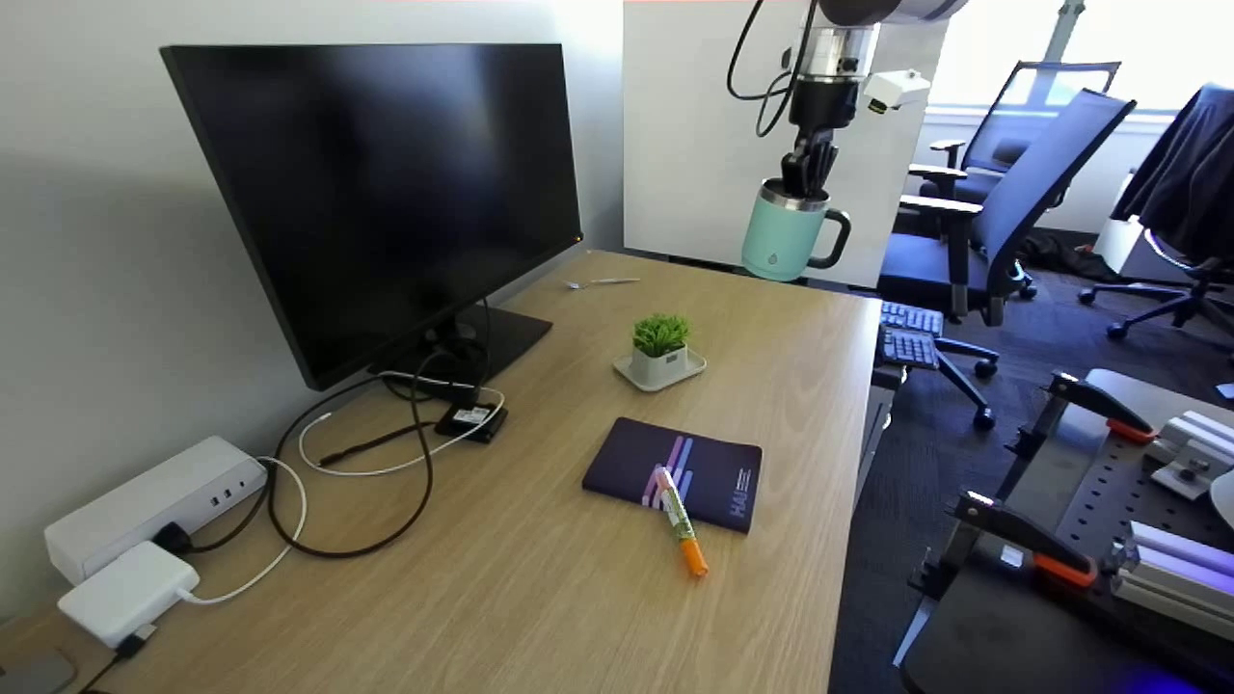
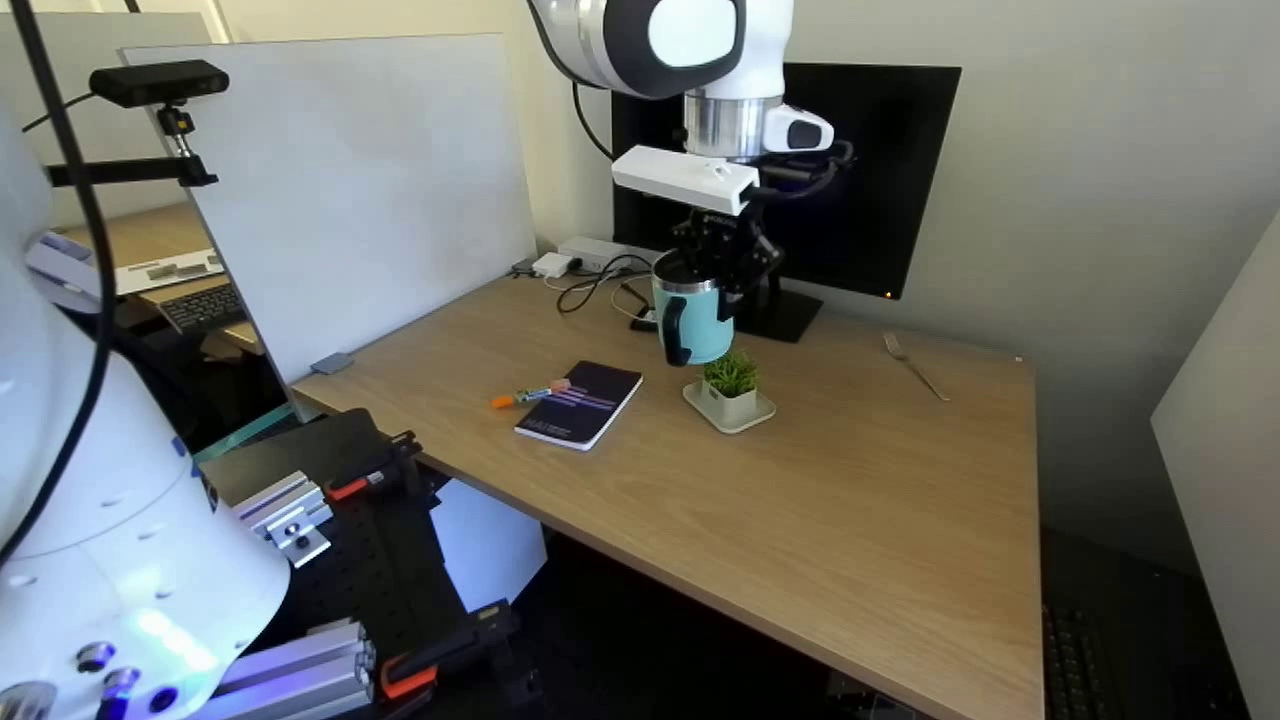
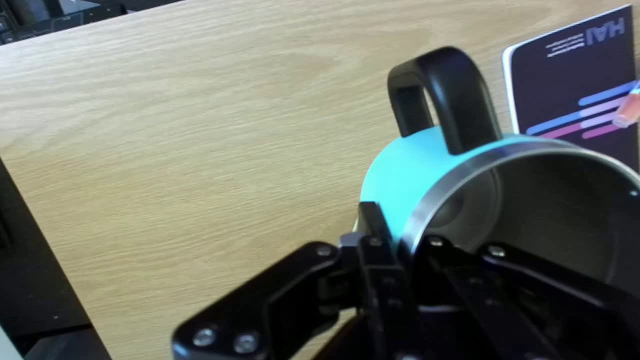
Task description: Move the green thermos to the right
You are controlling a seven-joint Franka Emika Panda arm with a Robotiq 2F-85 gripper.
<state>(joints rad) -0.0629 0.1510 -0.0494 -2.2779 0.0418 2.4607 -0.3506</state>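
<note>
The green thermos (image 1: 783,241) is a teal mug with a steel rim and a black side handle. It shows in both exterior views (image 2: 698,330) and in the wrist view (image 3: 400,167). It hangs in the air above the table, slightly tilted. My gripper (image 1: 808,178) is shut on its wall at the rim, with one finger outside and one inside the mug. In the wrist view the gripper (image 3: 400,240) pinches the rim; the inner fingertip is hidden in the dark mouth. The mug is open-topped, and the handle points away from the gripper.
On the wooden table (image 2: 850,520) are a potted plant (image 1: 659,355) on a white dish, a dark notebook (image 1: 675,472) with an orange marker (image 1: 683,525) on it, and a fork (image 2: 912,366). A monitor (image 1: 386,193), cables and a white power strip (image 1: 154,501) stand along the wall.
</note>
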